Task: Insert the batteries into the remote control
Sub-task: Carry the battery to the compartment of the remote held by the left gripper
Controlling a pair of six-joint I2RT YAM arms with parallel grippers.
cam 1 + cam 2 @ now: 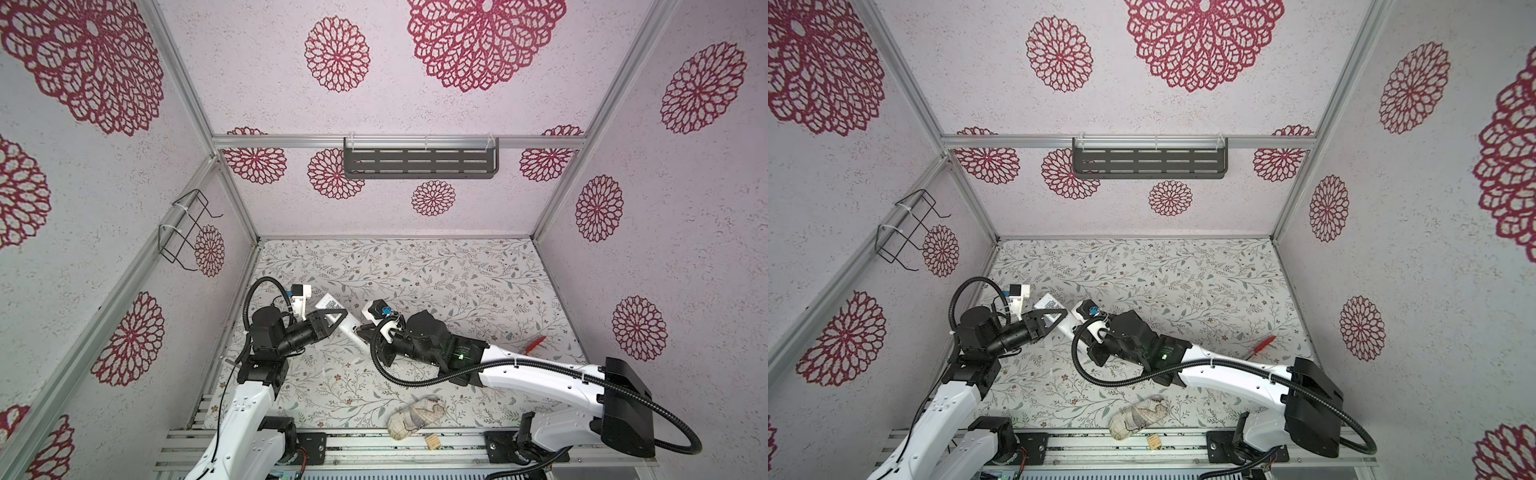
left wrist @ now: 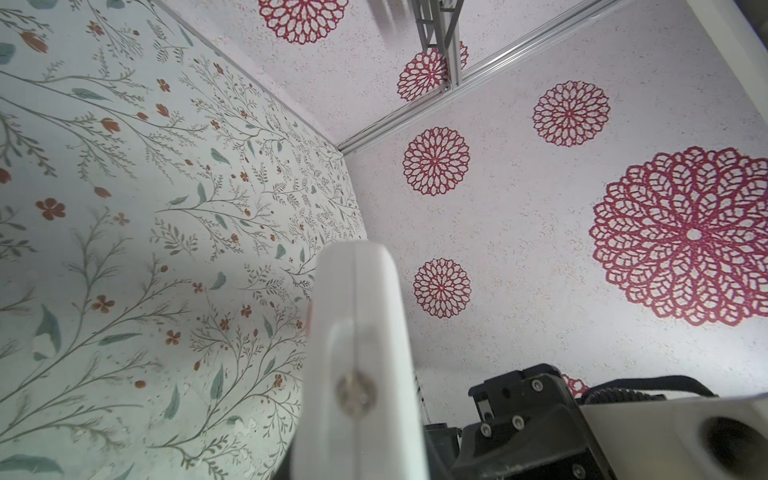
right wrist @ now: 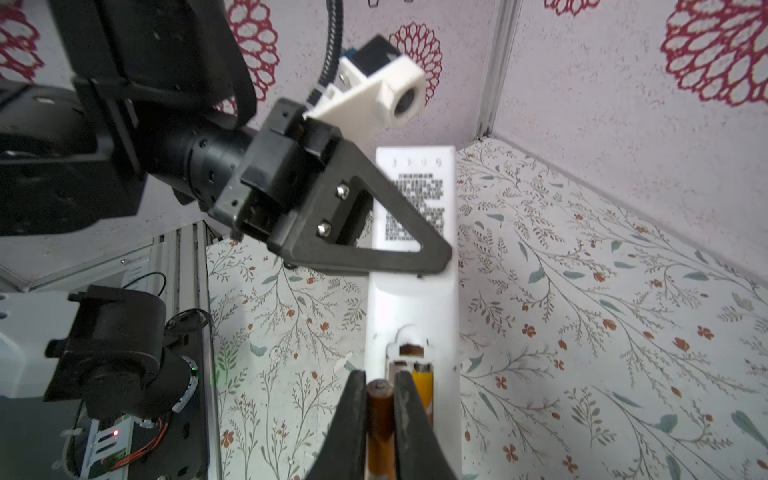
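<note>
1. Since the right pincer (image 3: 379,379) pinches a battery (image 3: 379,419) narrowly just short of the open bay (image 3: 409,357), a skewed push could jam it against the seated battery (image 3: 423,388) or the bay's rim.
2. If the left pincer (image 1: 338,318), clamped across the remote (image 3: 415,299) mid-body, slips, the remote could twist away.
3. Seen in both top views, the remote's long axis runs far-left to near-right over the table (image 1: 457,282), with the bay end toward the right pincer. The held battery lies parallel.
</note>
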